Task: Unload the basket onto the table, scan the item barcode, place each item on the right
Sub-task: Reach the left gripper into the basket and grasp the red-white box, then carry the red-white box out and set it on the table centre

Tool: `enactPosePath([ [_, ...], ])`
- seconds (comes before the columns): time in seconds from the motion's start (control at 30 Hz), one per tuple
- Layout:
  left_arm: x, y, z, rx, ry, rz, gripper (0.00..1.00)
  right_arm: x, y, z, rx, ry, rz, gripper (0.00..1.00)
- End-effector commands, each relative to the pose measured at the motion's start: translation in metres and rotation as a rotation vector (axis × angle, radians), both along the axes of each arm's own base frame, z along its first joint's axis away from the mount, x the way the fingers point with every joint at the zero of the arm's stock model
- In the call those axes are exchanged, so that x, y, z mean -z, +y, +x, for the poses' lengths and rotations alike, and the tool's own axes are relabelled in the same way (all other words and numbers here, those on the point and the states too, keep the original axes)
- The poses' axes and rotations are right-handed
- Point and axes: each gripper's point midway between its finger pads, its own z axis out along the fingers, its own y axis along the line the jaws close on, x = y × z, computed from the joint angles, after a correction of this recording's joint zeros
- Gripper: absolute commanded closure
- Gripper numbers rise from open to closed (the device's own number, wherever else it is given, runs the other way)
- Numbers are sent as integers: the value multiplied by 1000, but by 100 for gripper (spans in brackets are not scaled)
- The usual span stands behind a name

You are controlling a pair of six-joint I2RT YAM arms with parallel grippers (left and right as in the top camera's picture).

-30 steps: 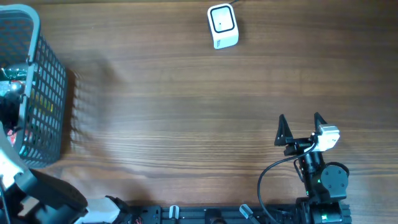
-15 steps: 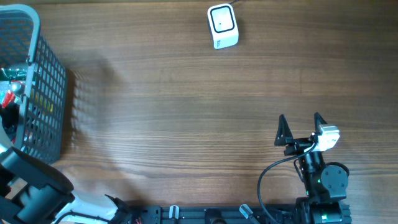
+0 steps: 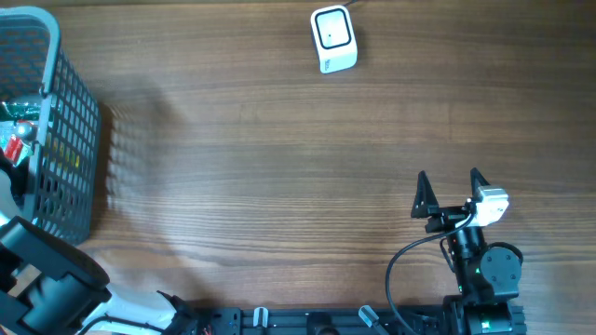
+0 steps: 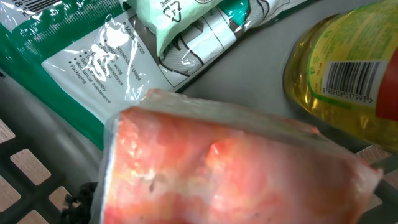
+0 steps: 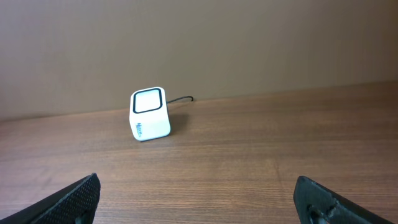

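Overhead: my right claw [image 3: 450, 191] gapes wide and empty, well apart from the scanner [image 3: 332, 39]; my left claw is hidden in the basket [image 3: 70, 140]. Left wrist: pink packet [image 4: 230, 168] close up, in that basket (left claw's state I cannot tell). Right wrist: scanner on the table [image 5: 249, 168].

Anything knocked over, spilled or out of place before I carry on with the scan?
Nothing stands out. The scanner stands upright on the table. In the basket the pink packet, the yellow bottle and the green-and-white packets lie heaped, but nothing looks torn or leaking.
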Motion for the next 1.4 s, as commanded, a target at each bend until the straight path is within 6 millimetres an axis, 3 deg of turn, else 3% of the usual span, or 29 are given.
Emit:
enactPosePath([
  [0.0,-29,3,8,4,-72,40,50,-1,-1,0,1,-3,6,0],
  [0.1,-78,9,14,5,-166,139,56,-1,-1,0,1,-3,6,0],
  [0.33,-246,11,15,-85,-515,433,56,-1,-1,0,1,-3,6,0],
  [0.37,-279,6,14,-109,-595,469,57,-1,-1,0,1,-3,6,0],
  [0.47,-328,-22,19,-83,-755,474,58,-1,-1,0,1,-3,6,0],
  [0.57,-348,-75,33,32,-843,425,58,-1,-1,0,1,-3,6,0],
  [0.63,-347,-105,42,109,-849,382,59,-1,-1,0,1,-3,7,0],
  [0.67,-335,-147,54,220,-827,294,60,-1,-1,0,1,-3,6,0],
  [0.73,-321,-182,62,298,-793,207,62,-1,-1,0,1,-3,6,0],
  [0.8,-294,-245,79,468,-714,88,64,-1,-1,0,1,-3,6,0],
  [0.9,-257,-309,100,600,-594,27,65,-1,-1,0,1,-3,6,0],
  [0.97,-221,-369,113,713,-496,-43,68,-1,-1,0,1,-3,6,0],
  [1.03,-192,-410,121,755,-429,-75,68,-1,-1,0,1,-3,6,0],
  [1.07,-169,-446,123,793,-387,-107,69,-1,-1,0,1,-3,6,0],
  [1.17,-119,-518,119,914,-307,-120,73,-1,-1,0,1,-3,6,0],
  [1.37,-34,-599,84,877,-186,-86,73,-1,-1,0,1,-3,6,0],
])
